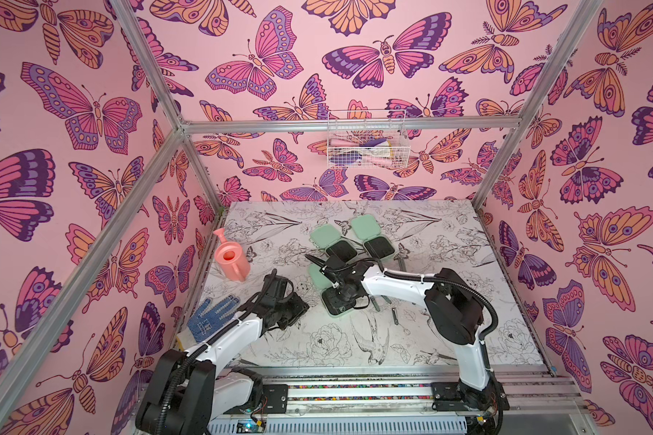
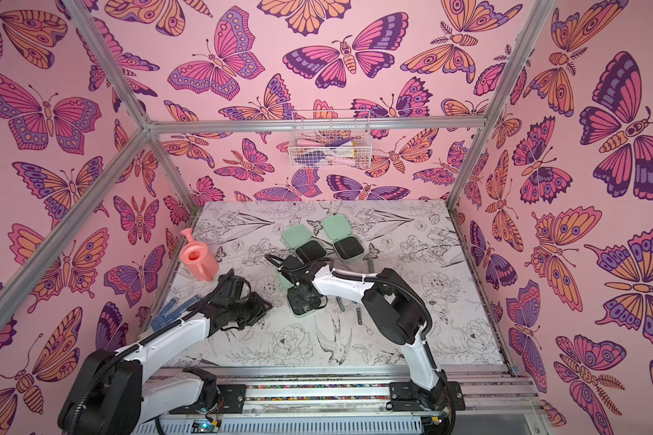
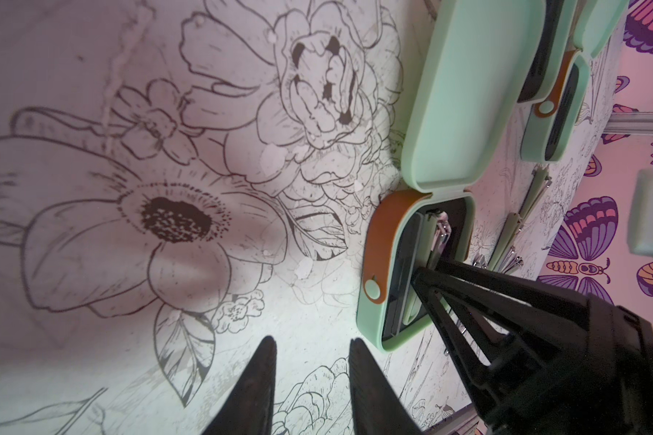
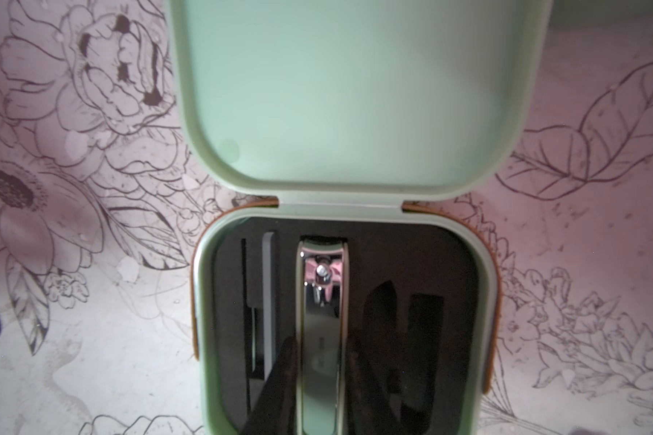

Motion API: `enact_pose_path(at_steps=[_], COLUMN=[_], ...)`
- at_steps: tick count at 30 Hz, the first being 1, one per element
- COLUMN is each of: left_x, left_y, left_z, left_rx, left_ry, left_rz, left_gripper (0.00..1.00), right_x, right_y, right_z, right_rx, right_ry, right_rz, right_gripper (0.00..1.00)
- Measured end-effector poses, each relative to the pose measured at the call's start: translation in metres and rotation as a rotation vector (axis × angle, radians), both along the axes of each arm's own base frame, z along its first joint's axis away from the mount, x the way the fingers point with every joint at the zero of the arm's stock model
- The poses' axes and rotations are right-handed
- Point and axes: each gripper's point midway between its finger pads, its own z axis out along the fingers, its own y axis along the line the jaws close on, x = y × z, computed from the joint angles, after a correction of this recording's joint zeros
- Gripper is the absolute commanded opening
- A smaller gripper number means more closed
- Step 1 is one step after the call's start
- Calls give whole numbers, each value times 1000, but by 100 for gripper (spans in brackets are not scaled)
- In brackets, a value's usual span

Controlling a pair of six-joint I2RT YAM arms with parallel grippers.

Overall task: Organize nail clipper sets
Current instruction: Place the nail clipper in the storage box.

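Observation:
Three mint-green nail clipper cases lie open with their black insides up: two at the back [image 1: 325, 235] [image 1: 364, 226] and one nearer case [image 4: 355, 94]. My right gripper [image 4: 319, 339] reaches down into the near case, slightly open around a shiny nail clipper [image 4: 321, 320] that lies in the middle slot. A slim file [image 4: 268, 301] sits in the slot beside it, and two dark slots [image 4: 379, 312] stand empty. Loose grey tools [image 1: 394, 314] lie on the table to the right of that case. My left gripper [image 3: 311, 341] hovers left of the case, jaws slightly apart and holding nothing.
A pink watering can [image 1: 229, 260] stands at the table's left edge, with a blue dotted glove [image 1: 212, 316] nearer the front. A white wire basket [image 1: 366, 139] hangs on the back wall. Another grey tool [image 1: 402, 260] lies by the back right case.

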Motion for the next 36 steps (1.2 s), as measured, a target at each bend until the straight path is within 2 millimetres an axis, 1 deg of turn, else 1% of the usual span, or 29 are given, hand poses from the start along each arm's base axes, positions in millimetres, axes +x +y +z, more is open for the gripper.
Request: enact_pose_path(at_steps=[3,5,17,22,24,26,30,36], left_x=[0,0,0,0,0,1,2,2], left_y=[0,0,0,-1,-1,-2,-2,-2], left_z=[0,0,-2,-4,-4,-4,-3,-4], left_rx=[0,0,0,0,-2,-3,-5,-4], left_ry=[0,0,6,12,11,8,5,6], left_rz=[0,0,-1,-3,-4,-4,-4,-4], left_gripper=[35,35,35,35,35,35,35,35], right_x=[-1,-1,-2,-2,-2,-3,-2,-2], right_y=[1,1,2,1,-1,-2,-2,-2], right_z=[3,3,3,3,4,5,6,6], right_rx=[9,11,14,12,10,8,9,10], right_ry=[2,4,7,7,4,2,0,0], right_rz=[2,4,3,2,2,-1,-1,0], right_gripper=[31,32,29,21,15,13,11,11])
